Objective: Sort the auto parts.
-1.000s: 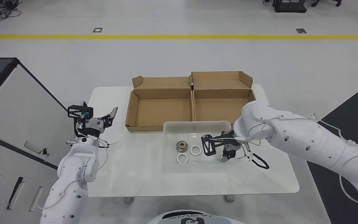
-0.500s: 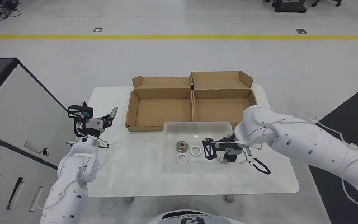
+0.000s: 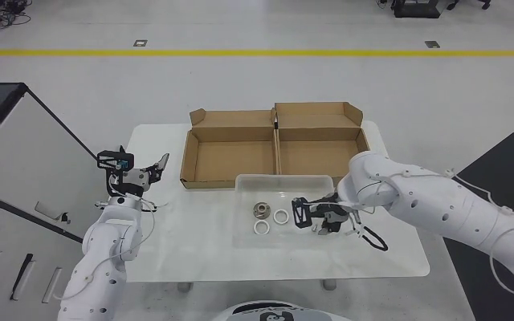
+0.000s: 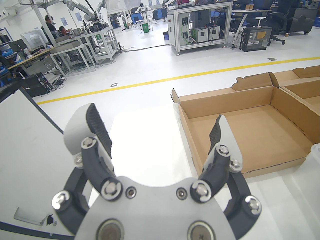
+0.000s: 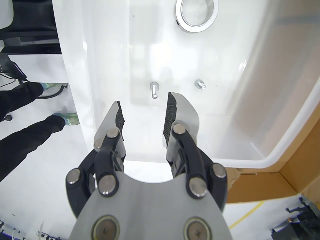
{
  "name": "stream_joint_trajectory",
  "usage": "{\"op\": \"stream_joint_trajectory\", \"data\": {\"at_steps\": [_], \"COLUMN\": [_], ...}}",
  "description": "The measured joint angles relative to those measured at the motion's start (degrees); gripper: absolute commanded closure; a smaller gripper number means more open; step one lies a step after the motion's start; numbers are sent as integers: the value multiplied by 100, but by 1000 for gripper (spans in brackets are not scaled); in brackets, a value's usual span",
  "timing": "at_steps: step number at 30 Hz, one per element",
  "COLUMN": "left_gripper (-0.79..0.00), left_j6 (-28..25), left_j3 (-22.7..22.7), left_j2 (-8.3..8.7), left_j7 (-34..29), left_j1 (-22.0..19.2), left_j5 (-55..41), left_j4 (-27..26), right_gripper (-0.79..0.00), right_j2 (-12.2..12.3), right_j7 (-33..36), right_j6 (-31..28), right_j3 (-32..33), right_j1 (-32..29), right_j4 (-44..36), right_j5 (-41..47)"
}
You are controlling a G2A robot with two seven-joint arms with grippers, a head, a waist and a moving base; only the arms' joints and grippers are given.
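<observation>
A clear plastic bin (image 3: pixel 283 176) sits mid-table and holds a grey metal hub (image 3: pixel 260 210) and two pale rings (image 3: pixel 281 215) (image 3: pixel 262 228). My right gripper (image 3: pixel 302 213) hangs open inside the bin's right part, just right of the rings. In the right wrist view its open gripper (image 5: pixel 145 107) is just short of a small bolt (image 5: pixel 154 89). A second bolt (image 5: pixel 200 84) lies beside that one, and a silver ring (image 5: pixel 196 7) lies farther on. My left gripper (image 4: pixel 155 126) is open and holds nothing, above the table's left edge (image 3: pixel 152 171).
Two open cardboard boxes (image 3: pixel 229 156) (image 3: pixel 317 148) stand side by side behind the bin; the left one (image 4: pixel 250 131) lies just beyond my left gripper. White tabletop (image 3: pixel 193 241) stretches left of and in front of the bin.
My right gripper has shifted slightly toward the table's front and settled inside the bin. The left arm has not moved.
</observation>
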Motion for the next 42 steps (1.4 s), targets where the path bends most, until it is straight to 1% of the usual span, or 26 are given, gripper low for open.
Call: {"op": "stream_joint_trajectory", "data": {"at_steps": [3, 24, 37, 42], "left_gripper": [-785, -785, -785, -785], "left_j6": [0, 0, 0, 0], "left_j3": [0, 0, 0, 0], "left_j2": [0, 0, 0, 0], "left_j7": [0, 0, 0, 0], "left_j1": [0, 0, 0, 0], "left_j5": [0, 0, 0, 0], "left_j4": [0, 0, 0, 0], "right_gripper": [-354, -351, -351, -336], "right_j2": [-13, -105, -206, -243], "right_j7": [-18, -133, -356, -429], "right_j6": [-17, -133, -355, -428], "right_j3": [0, 0, 0, 0], "right_j1": [-22, -192, -257, -276], "right_j4": [8, 269, 502, 580], "right_j5": [-13, -280, -490, -550]}}
